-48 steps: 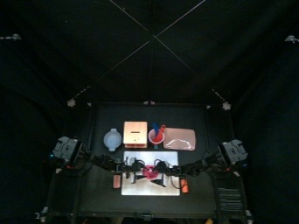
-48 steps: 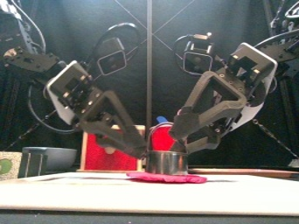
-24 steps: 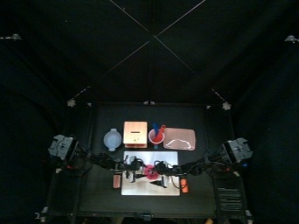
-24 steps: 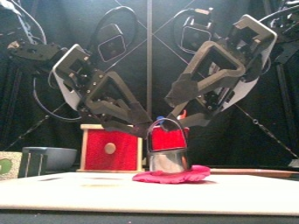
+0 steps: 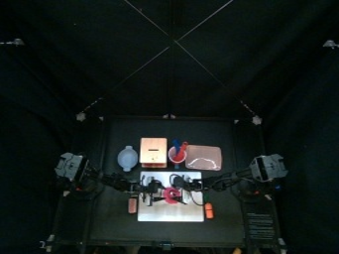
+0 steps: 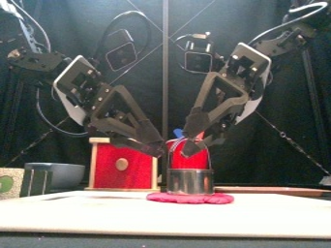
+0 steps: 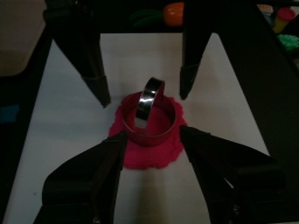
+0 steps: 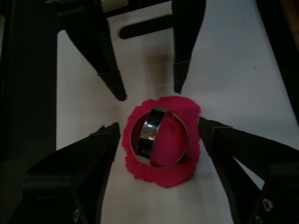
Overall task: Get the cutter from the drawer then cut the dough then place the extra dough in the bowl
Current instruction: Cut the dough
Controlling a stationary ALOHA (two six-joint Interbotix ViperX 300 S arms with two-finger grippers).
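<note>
The round metal cutter (image 6: 191,180) stands pressed into the flat pink-red dough (image 6: 191,199) on the white cutting board (image 5: 189,211), its wire handle (image 6: 192,152) upright. In the wrist views the cutter (image 7: 149,109) (image 8: 158,140) sits on the dough (image 7: 152,150) (image 8: 166,171) between both pairs of jaws. My left gripper (image 6: 161,146) (image 7: 152,140) hangs open just left of the cutter. My right gripper (image 6: 195,136) (image 8: 158,131) is open above and just right of it, its fingertips close to the handle. Neither holds anything.
Behind the board stand the wooden box (image 5: 154,150) with its red drawer front (image 6: 123,165), the blue-grey bowl (image 5: 127,157) at the left, the red cup (image 5: 177,152) and the pink tray (image 5: 203,156) at the right.
Both grippers have risen from low beside the cutter. The wire handle now stands upright, and the right gripper has drawn in toward it. Cutter and dough have slid slightly to the right.
</note>
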